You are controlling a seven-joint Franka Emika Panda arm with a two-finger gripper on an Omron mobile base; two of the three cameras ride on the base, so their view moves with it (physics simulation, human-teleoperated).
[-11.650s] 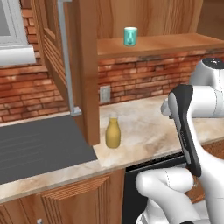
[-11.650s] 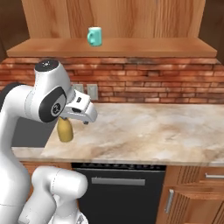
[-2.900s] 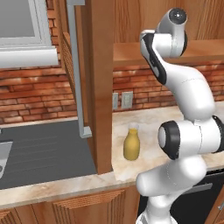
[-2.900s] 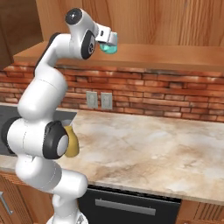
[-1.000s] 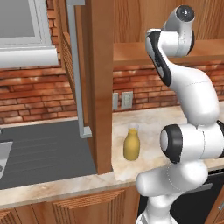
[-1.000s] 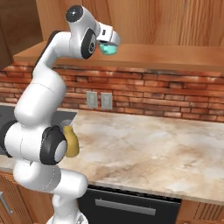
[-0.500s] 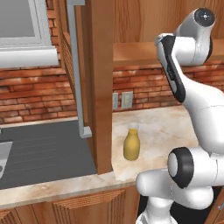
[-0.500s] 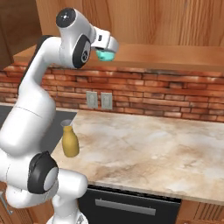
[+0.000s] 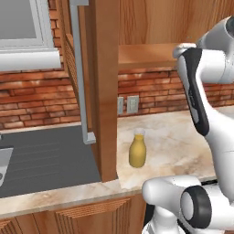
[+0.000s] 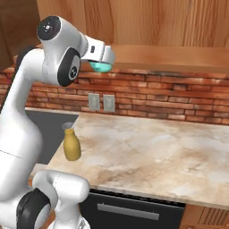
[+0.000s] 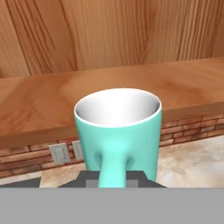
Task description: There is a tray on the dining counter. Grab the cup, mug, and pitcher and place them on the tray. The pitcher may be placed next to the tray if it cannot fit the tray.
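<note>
Mug gripped by its handle, lifted off the shelf and ready to carry

In the left base view the yellow pitcher (image 9: 137, 150) stands on the marble counter (image 9: 183, 141) just right of the wooden post (image 9: 106, 87), with the arm rising at the far right. In the right base view the gripper (image 10: 103, 57) holds the teal mug (image 10: 101, 67) in the air just in front of the wooden shelf (image 10: 179, 58), high above the counter, the pitcher down to the left. In the hand view the jaws are closed on the mug's handle, rim up and level. My advice: keep the mug upright, draw it clear of the shelf edge before lowering, and turn slowly, since a handle grip may let it swing.
</note>
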